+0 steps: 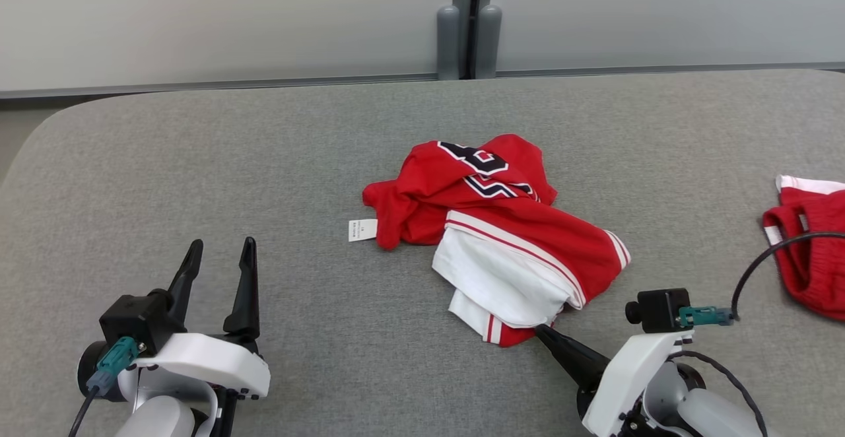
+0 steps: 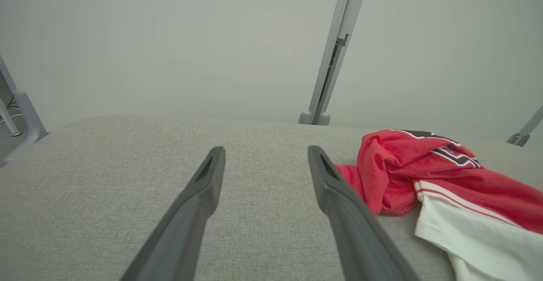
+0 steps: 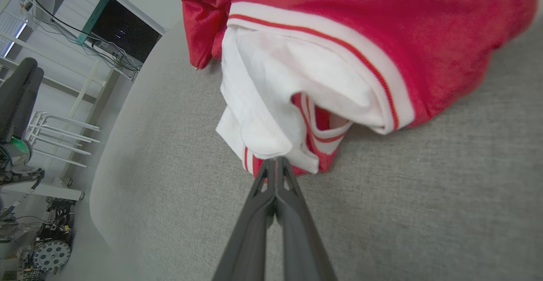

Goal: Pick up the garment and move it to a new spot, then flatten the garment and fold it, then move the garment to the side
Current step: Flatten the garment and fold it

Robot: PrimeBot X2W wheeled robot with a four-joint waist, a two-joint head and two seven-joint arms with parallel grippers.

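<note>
You have the red-and-white jersey (image 1: 502, 239) crumpled at the centre of the grey table (image 1: 264, 160). At lower right, your right gripper (image 1: 538, 329) has its fingers pressed together, tips touching the jersey's near hem. Your left gripper (image 1: 222, 244), at lower left, stands spread wide, well apart from it.

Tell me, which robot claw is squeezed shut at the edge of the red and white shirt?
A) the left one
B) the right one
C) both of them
B: the right gripper has its fingers pressed together on the near hem of the garment, while the left gripper stands open over the table, apart from the cloth.
</note>
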